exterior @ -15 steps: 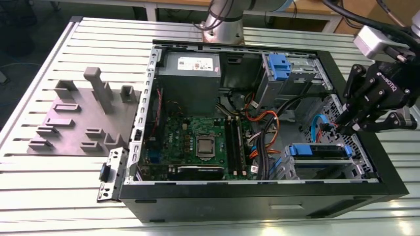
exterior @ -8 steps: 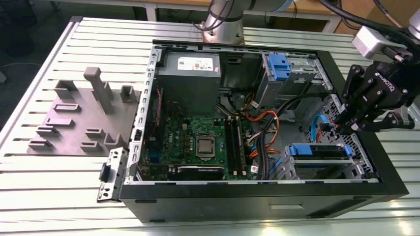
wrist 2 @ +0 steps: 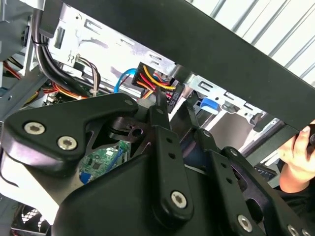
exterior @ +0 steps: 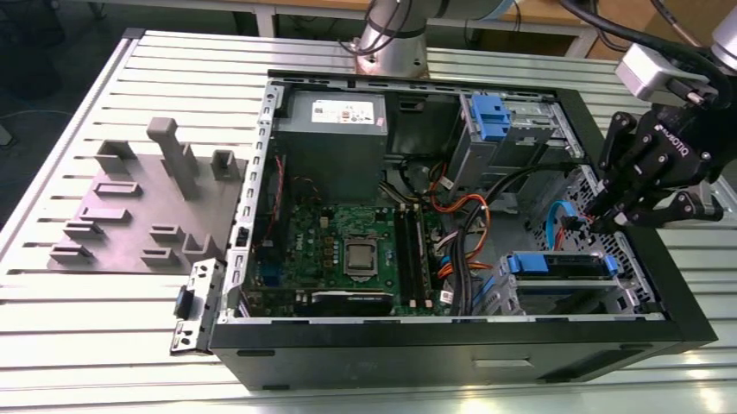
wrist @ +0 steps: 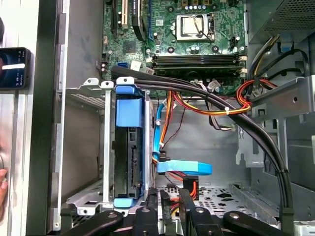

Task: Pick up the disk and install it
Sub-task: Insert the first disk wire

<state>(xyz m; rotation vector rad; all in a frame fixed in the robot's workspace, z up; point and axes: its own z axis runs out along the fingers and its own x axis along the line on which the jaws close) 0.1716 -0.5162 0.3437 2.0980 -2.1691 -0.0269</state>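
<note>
Hovering over the open computer case [exterior: 461, 341], pincer [exterior: 608, 226] empty, fingers part open. One disk [wrist: 129, 147] in its blue bracket sits in the drive cage [wrist: 88, 142], edge up. Risk: fingers snagging the cable bundle [wrist: 221, 110] or blue data cable [wrist: 184, 168] just beside the disk. One motherboard [exterior: 345, 250]; one person's hand [wrist 2: 301, 157] near the case.

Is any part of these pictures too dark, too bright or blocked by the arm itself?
In the exterior view the computer case front panel is near black, while the slatted table is pale and washed. In the second wrist view the gripper linkage blocks the lower half. In the first wrist view the disk is evenly lit.
</note>
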